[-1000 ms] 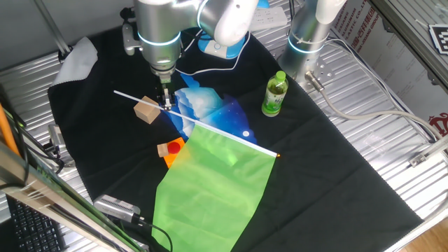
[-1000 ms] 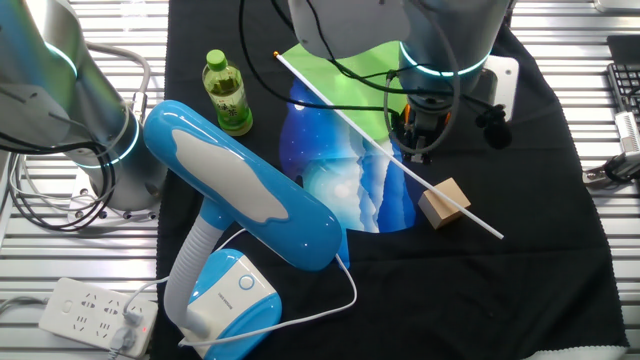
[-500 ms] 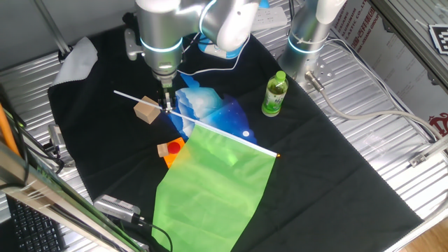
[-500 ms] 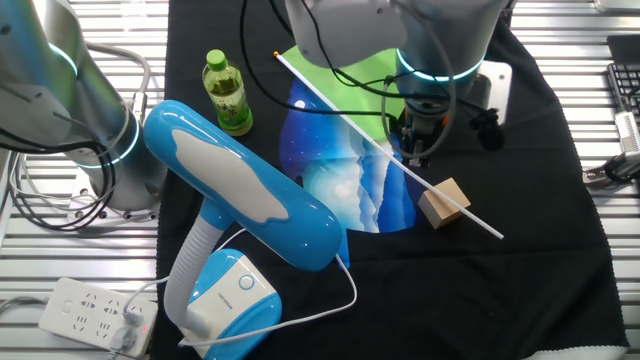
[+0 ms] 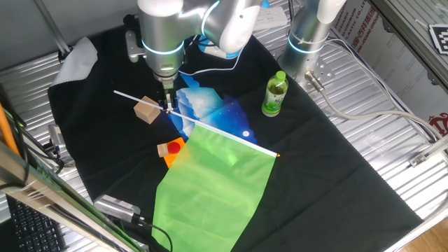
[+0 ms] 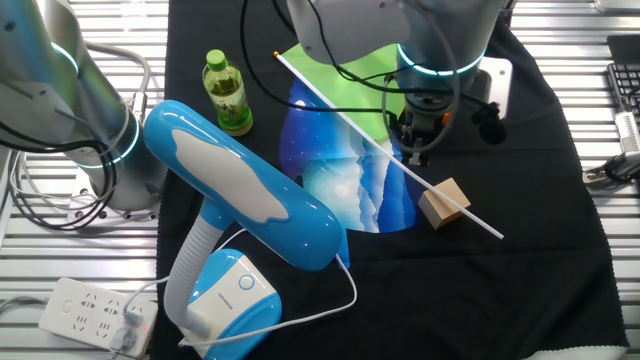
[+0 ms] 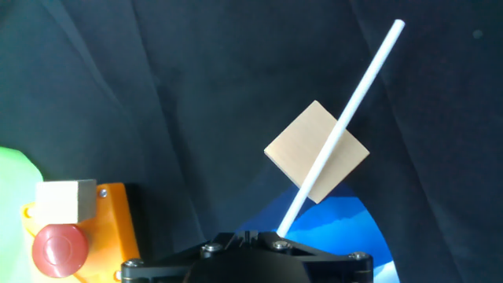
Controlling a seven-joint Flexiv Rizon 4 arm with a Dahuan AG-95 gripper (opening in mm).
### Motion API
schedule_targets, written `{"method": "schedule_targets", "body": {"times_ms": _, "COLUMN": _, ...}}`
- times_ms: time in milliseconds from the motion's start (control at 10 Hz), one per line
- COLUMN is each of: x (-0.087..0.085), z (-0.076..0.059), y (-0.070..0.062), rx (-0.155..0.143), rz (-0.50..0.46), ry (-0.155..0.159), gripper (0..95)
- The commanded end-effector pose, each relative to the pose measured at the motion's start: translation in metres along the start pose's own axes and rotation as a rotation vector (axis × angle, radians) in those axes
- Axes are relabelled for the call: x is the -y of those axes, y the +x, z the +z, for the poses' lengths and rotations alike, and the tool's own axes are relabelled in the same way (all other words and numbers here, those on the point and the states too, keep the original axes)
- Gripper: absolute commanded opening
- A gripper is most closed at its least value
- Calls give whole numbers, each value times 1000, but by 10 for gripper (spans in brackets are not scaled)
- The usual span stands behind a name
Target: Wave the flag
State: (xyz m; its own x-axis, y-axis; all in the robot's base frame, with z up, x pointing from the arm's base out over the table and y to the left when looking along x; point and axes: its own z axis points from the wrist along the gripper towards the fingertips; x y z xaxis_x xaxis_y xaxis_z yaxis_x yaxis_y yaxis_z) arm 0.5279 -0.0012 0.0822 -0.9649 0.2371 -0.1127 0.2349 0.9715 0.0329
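Gripper (image 5: 167, 106) closed above the flag's white stick (image 5: 140, 99), not holding it; fingers hidden in hand view.

Flag (image 5: 210, 189): green sheet spread toward the black cloth's (image 5: 336, 168) near edge, stick resting across wooden block (image 5: 147, 110).

Risk: thin stick could slip or swivel on lifting; sheet may sweep the orange button box (image 5: 171, 149) or bottle (image 5: 274, 94).

Cloth lies on a ribbed metal table (image 5: 392, 140).

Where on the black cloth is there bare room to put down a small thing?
Free: the cloth right of the bottle and flag, towards the near right corner, and the strip beyond the block. Crowded: the middle, where stick, block, blue cloth and orange box lie close.
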Motion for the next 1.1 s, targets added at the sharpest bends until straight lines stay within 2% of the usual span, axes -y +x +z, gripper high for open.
{"method": "schedule_targets", "body": {"times_ms": 100, "x": 0, "z": 0, "y": 0, "rx": -1, "rz": -7, "ry": -2, "gripper": 190}}
{"method": "schedule_targets", "body": {"times_ms": 600, "x": 1, "z": 12, "y": 2, "rx": 12, "rz": -5, "ry": -5, "gripper": 190}}
{"method": "schedule_targets", "body": {"times_ms": 900, "x": 2, "z": 12, "y": 2, "rx": 13, "rz": -15, "ry": -2, "gripper": 190}}
{"method": "schedule_targets", "body": {"times_ms": 1000, "x": 2, "z": 12, "y": 2, "rx": 13, "rz": -17, "ry": -1, "gripper": 380}}
{"method": "schedule_targets", "body": {"times_ms": 1100, "x": 2, "z": 12, "y": 3, "rx": 15, "rz": -21, "ry": -1, "gripper": 380}}
